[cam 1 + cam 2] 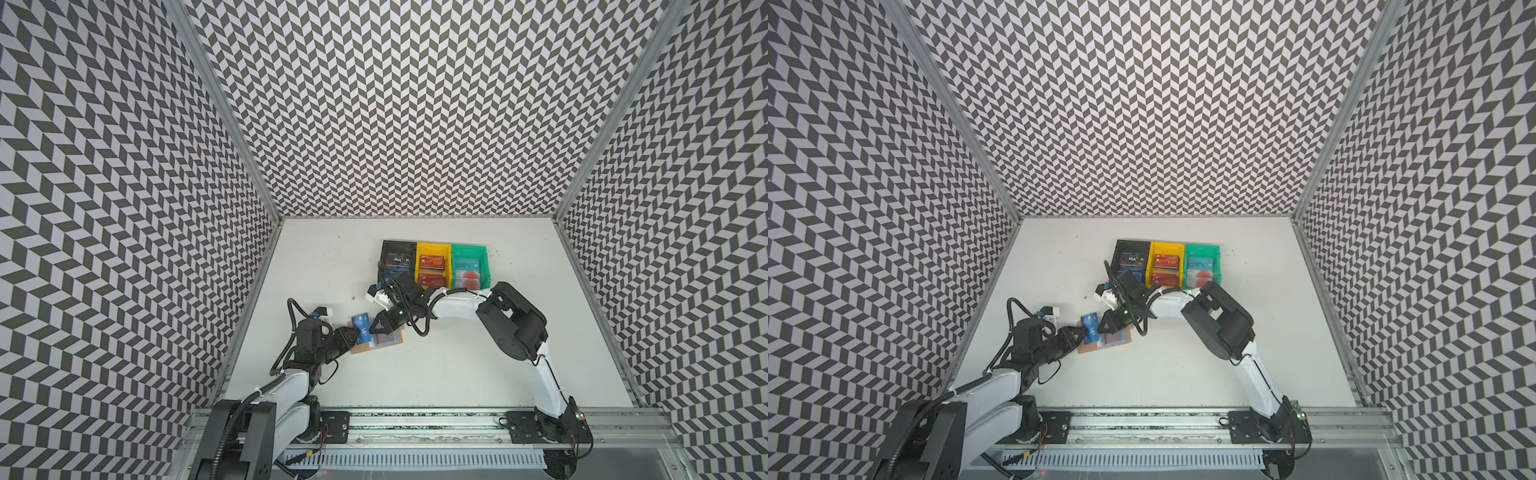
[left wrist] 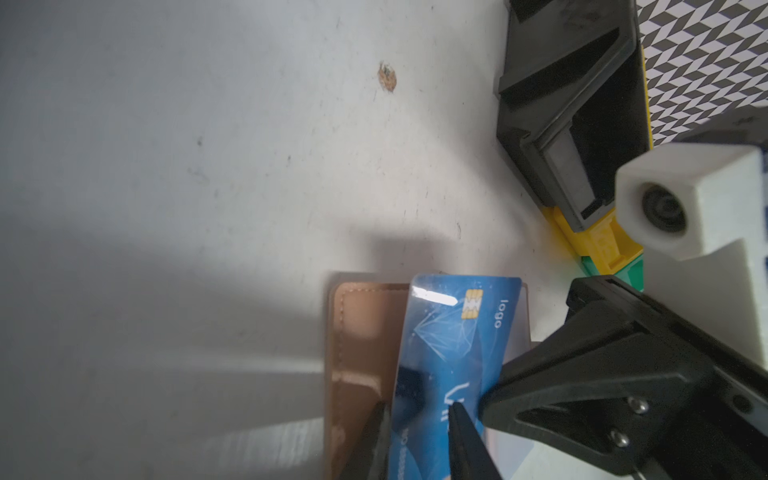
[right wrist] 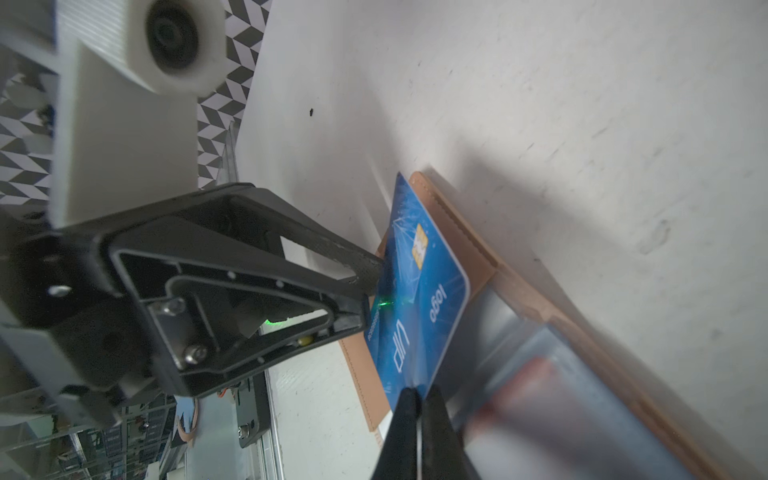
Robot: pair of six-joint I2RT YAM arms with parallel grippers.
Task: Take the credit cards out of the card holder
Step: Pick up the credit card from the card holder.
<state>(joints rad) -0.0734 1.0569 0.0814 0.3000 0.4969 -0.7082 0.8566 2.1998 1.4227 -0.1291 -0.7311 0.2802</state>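
Note:
The tan card holder (image 1: 360, 350) (image 1: 1086, 349) lies open on the table left of centre, its clear sleeves (image 1: 387, 338) facing up. In the right wrist view a reddish card (image 3: 536, 390) shows blurred inside a sleeve. A blue "VIP" credit card (image 1: 361, 330) (image 1: 1091, 328) (image 2: 457, 332) (image 3: 419, 291) stands tilted over the holder's left half (image 2: 361, 332) (image 3: 478, 259). My left gripper (image 1: 354, 335) (image 1: 1081, 335) (image 2: 419, 409) is part open at one long edge of it. My right gripper (image 1: 376, 328) (image 1: 1102, 326) (image 3: 419, 392) is shut on the opposite edge.
Three bins stand side by side behind the card holder: black (image 1: 398, 244), yellow (image 1: 433, 246) and green (image 1: 468, 248), each with cards in it. The right arm's wrist hangs just in front of the black bin. Patterned walls close in the table on three sides.

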